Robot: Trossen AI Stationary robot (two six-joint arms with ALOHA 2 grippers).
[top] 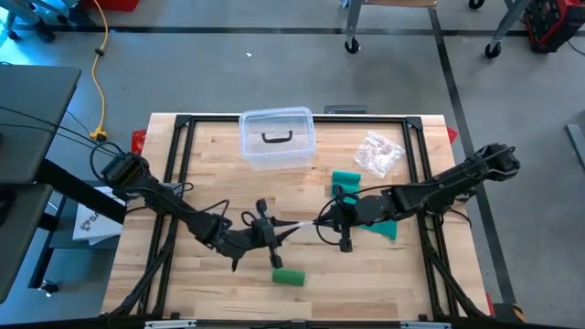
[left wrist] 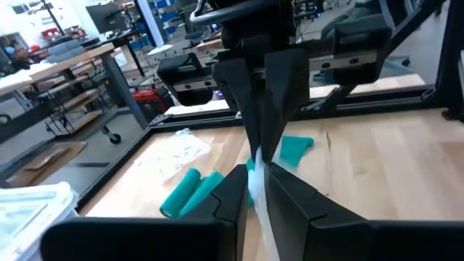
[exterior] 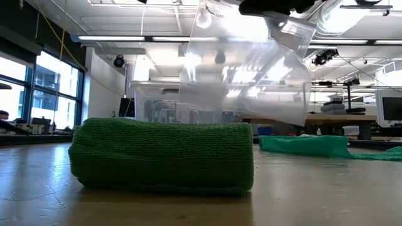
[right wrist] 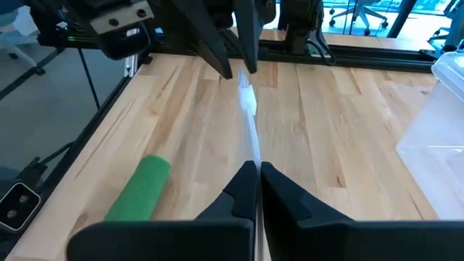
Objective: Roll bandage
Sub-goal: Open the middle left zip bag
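Both grippers meet mid-tabletop on a clear plastic bag [top: 300,222] stretched left-right between them. The right gripper [top: 322,222] is clenched on its right end, and the left gripper [top: 277,230] closes on its left end. The rolled green bandage [top: 289,277] lies just near of the left fingers, long axis left-right.

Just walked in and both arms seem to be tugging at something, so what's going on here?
The left gripper and right gripper meet near the table's middle, the right pinching one end of a clear plastic bag and the left still part open around the other. A rolled green bandage lies in front, untouched. Teal bandage pieces, a crumpled wrapper and a clear lidded bin sit farther back.
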